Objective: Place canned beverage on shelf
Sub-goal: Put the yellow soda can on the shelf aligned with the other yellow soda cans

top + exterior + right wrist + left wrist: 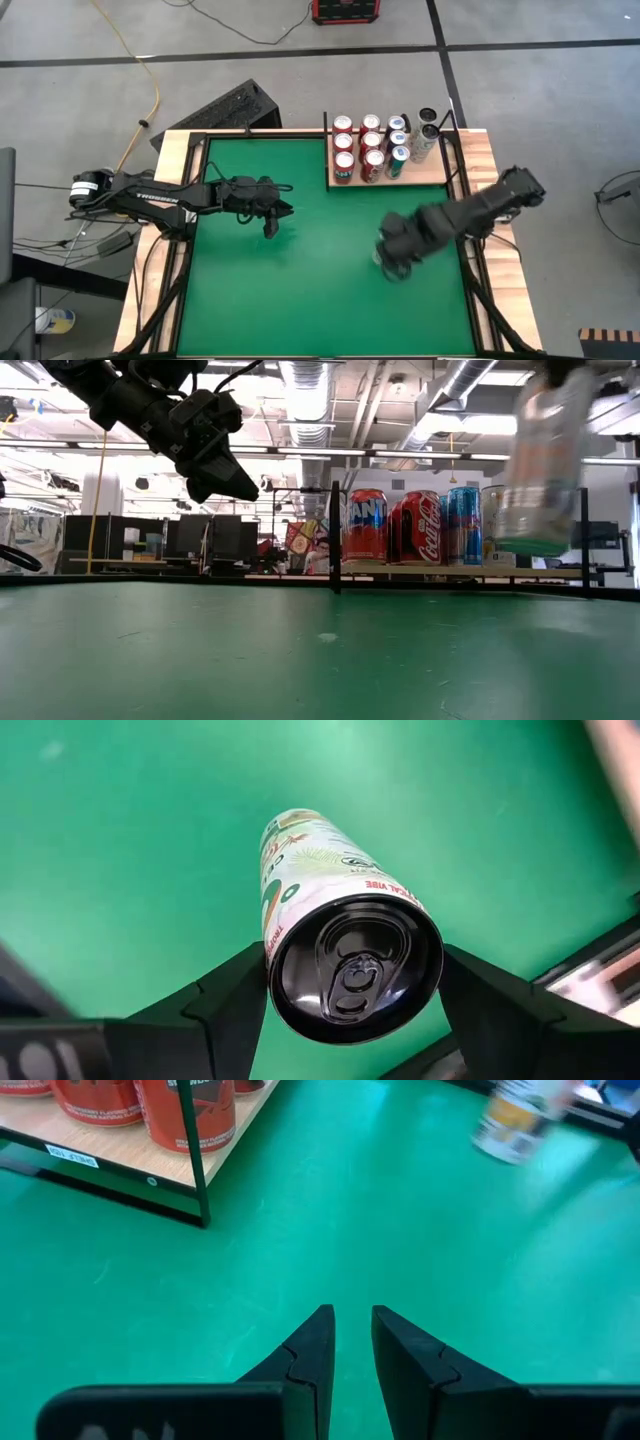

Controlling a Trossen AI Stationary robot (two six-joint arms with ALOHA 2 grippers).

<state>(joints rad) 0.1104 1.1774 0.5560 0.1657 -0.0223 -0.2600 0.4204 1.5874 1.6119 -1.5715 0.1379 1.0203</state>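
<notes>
Our right end effector (350,985) is clamped on a can (335,910) above the green bench (280,290), near the shelf (415,178); our left end effector (350,1335) hangs pinched together.

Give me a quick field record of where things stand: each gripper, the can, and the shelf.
right gripper: shut on the can, over the green table's right half, short of the shelf
can: pale, black top, upright, lifted off the table in the low view
left gripper: shut, empty, raised over the table's left-centre
shelf: at the far right edge, three rows of cans plus two taller cans; bare board on its right part
</notes>
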